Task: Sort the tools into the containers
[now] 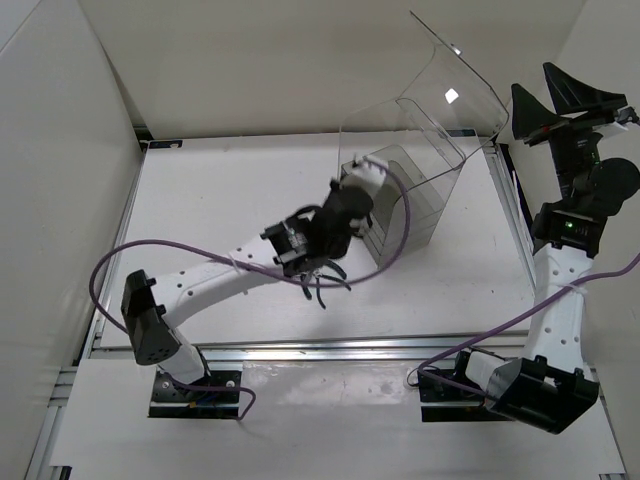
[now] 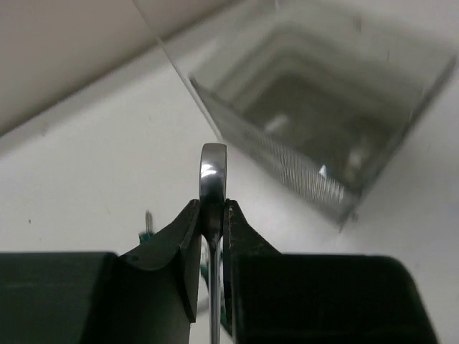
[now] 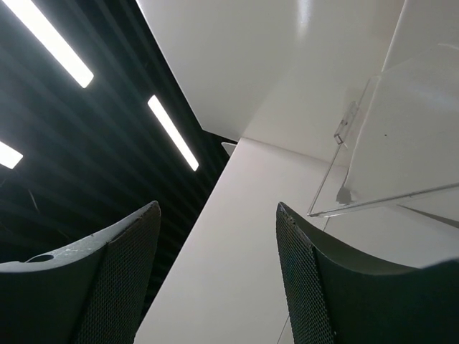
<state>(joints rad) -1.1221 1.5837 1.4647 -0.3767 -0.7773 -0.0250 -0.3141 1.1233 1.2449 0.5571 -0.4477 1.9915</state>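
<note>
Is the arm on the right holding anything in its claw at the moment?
No, the right claw is wide open, with nothing gripped in the gap.

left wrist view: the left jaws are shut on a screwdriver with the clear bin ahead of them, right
No: the left jaws are shut on a silver metal tool, not a screwdriver. The left wrist view shows its rounded end sticking out between them. The clear bin is ahead of them, as you say.
</note>
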